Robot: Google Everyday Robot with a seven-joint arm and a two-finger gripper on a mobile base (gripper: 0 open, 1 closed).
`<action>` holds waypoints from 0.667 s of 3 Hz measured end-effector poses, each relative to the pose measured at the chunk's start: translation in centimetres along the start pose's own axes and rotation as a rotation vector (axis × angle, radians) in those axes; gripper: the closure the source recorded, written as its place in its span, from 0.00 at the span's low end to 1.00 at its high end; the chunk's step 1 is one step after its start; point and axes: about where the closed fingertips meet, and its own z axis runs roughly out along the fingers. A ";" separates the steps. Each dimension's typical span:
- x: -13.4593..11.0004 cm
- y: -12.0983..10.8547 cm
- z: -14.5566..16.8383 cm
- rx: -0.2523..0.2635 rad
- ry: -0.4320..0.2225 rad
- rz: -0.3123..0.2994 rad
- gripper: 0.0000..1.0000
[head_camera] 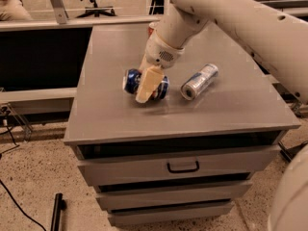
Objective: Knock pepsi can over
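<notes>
The pepsi can (pixel 131 81) is dark blue with a silver end and is on its side, at or just above the grey cabinet top (pixel 106 119), left of centre. My gripper (pixel 147 88) reaches down from the upper right and is open around the pepsi can. One beige finger (pixel 146 84) crosses the front of the can; the other is hidden behind it. I cannot tell whether the can rests on the surface or hangs just above it.
A slimmer silver and light-blue can (pixel 199 81) lies on its side to the right of the gripper. A bit of a red object (pixel 151 29) shows behind the arm. The cabinet has drawers (pixel 183 166) below. Office chairs and a railing stand behind.
</notes>
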 end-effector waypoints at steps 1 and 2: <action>0.0 0.0 0.1 -0.001 0.000 -0.001 0.00; -0.1 0.0 -0.1 0.001 -0.023 -0.009 0.00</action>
